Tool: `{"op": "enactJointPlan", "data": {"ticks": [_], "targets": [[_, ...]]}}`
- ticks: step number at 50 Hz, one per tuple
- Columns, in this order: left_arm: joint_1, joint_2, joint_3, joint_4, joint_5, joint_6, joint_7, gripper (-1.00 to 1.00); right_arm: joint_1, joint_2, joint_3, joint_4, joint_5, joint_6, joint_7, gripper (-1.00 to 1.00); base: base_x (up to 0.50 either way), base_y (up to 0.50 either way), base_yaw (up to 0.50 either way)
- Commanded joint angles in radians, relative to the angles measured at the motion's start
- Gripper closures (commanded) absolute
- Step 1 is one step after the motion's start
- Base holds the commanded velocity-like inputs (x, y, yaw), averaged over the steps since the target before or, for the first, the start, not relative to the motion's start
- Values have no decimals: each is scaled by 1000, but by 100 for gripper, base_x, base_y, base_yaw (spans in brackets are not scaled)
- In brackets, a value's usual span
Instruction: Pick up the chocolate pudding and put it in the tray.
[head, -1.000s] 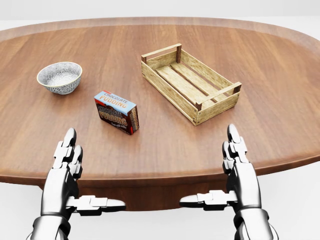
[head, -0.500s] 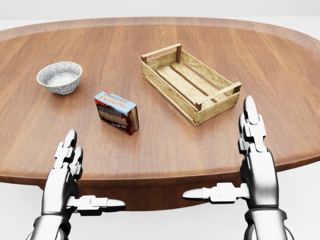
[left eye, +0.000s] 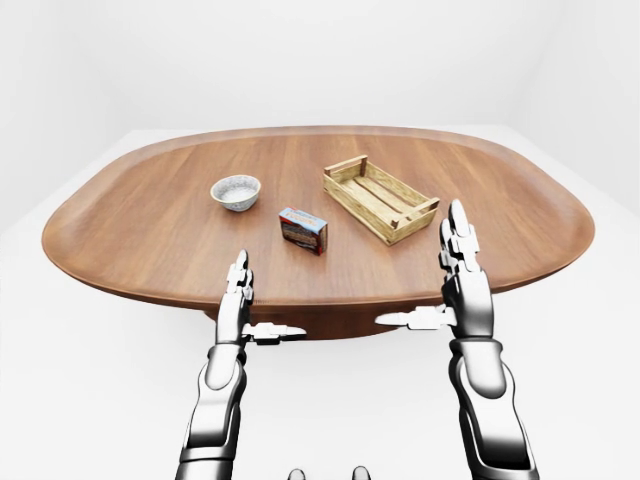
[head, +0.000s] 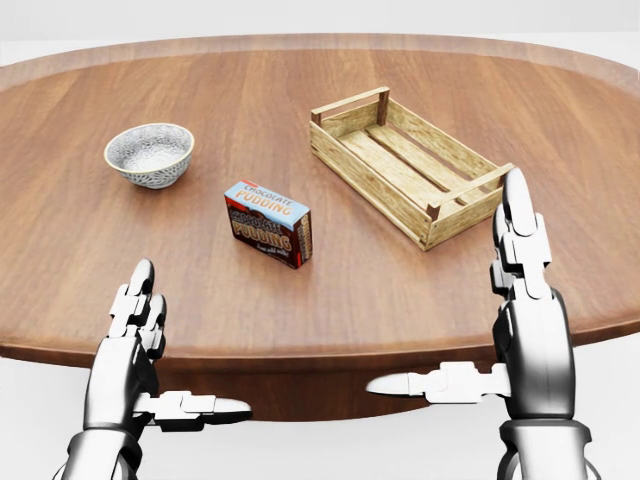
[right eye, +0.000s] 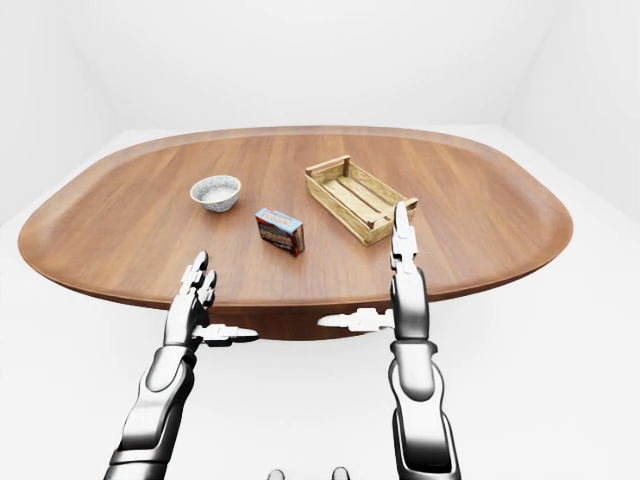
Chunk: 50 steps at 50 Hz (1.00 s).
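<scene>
The chocolate pudding box (head: 268, 223) lies on the wooden table (head: 80, 270), left of centre in the head view, blue top up. To its upper right sits the slatted wooden tray (head: 368, 188), with nothing inside. My left hand (head: 185, 345) hovers open at the table's near edge, below and left of the box. My right hand (head: 450, 300) is open too, fingers (head: 520, 240) pointing up to the tray's right corner in the head view, thumb stretched left. Neither hand touches anything.
A patterned white bowl (head: 149, 155) stands left of the pudding box. The oval table's near edge (left eye: 300, 300) runs just beyond my wrists, and white floor surrounds the table.
The whole head view has shifted, so box, tray and bowl sit further right and slightly lower: the camera moved. My right hand has risen and drifted right. The left hand stayed put.
</scene>
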Motion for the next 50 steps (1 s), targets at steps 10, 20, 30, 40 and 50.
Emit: {"op": "enactJointPlan", "data": {"ticks": [10,20,30,40,50], "targets": [[1,1,0,-1,0,0,1,-100,2,1,2,0,8,3,6,-100,0,32,0],[-1,0,1,4,0,-3,2,-100,-2,1,-3,10,23,5,7,-100,0,0,0],[-3,1,1,6,-1,0,3,-100,0,1,-1,39,26,-23,1,-100,0,0,0],[-2,1,1,0,-1,5,4,-100,-5,1,-1,10,25,11,5,-100,13,0,0],[-2,1,1,3,0,3,4,-100,-2,1,0,13,23,4,5,-100,19,0,0]]}}
